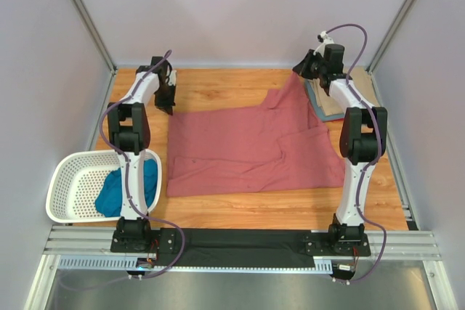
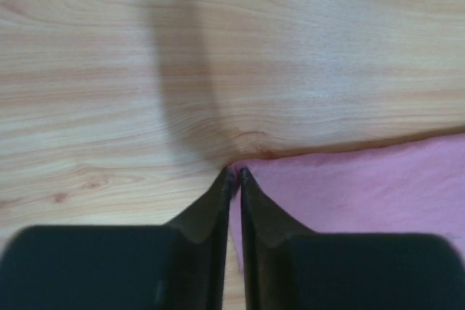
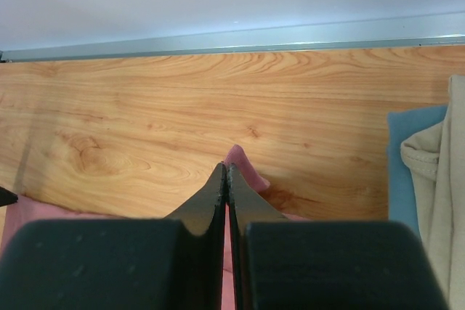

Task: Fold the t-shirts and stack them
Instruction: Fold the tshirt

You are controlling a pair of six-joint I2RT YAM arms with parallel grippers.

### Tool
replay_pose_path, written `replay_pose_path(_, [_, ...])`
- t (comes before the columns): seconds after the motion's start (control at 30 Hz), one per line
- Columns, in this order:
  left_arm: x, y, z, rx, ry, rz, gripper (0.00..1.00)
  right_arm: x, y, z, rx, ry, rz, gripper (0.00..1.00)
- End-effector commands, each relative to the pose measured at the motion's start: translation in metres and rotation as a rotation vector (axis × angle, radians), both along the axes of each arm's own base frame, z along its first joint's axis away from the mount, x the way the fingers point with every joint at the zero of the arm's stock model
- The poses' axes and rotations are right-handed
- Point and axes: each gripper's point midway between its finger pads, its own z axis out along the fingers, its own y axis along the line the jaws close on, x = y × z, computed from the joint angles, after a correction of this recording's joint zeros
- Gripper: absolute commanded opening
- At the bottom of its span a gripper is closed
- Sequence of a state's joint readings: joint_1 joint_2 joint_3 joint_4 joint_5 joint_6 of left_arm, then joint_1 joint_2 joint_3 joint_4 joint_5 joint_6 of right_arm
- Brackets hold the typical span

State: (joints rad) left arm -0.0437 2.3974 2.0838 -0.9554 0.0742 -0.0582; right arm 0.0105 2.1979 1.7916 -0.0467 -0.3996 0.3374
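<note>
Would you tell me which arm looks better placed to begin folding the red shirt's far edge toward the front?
Right, I think. The right pincer is shut on the rose-red t-shirt at its far right corner, raised off the table; the left pincer sits low at the other corner.

A spread t-shirt (image 1: 240,152) is laid across the middle of the tabletop (image 1: 218,212). At the near left a basket (image 1: 65,179) is placed, with a bundled t-shirt (image 1: 123,190) inside. Stacked t-shirts (image 1: 328,107) are set at the far right, just beside the spread one.
</note>
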Motion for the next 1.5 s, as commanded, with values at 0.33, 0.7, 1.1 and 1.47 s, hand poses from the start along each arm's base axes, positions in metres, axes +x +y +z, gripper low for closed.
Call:
replay_pose_path(0.33, [-0.004,0.008,0.064,0.08,-0.133,0.073,0.0,-0.005,-0.049,0.045,-0.058,-0.08,-0.052,0.0])
replay_pose_path(0.7, [-0.039,0.001,0.091,0.078,-0.163,0.081,0.0,-0.067,-0.06,0.058,-0.093,-0.035,-0.126,0.0])
replay_pose_path(1.1, [-0.097,-0.005,0.08,0.175,-0.071,0.085,0.0,-0.165,-0.095,0.04,-0.229,0.094,-0.309,0.0])
replay_pose_path(1.47, [-0.125,0.013,0.075,0.271,0.004,0.142,0.0,-0.245,-0.124,0.003,-0.208,0.257,-0.475,0.0])
